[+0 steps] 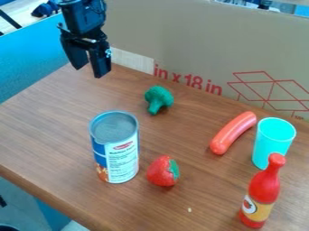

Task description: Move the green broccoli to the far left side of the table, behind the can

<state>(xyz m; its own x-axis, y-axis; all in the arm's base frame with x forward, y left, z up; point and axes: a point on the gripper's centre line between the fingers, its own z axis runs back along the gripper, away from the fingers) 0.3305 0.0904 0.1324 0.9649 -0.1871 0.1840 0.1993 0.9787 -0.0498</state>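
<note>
Hanging with fingers apart, end effector (90, 72) near broccoli (158, 96), bumpy, green, stubby-stemmed

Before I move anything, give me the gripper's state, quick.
Gripper: open, jaws apart, nothing between them.

A robot arm (83, 18) and cardboard screen (181, 38) suggest a lab.
</note>
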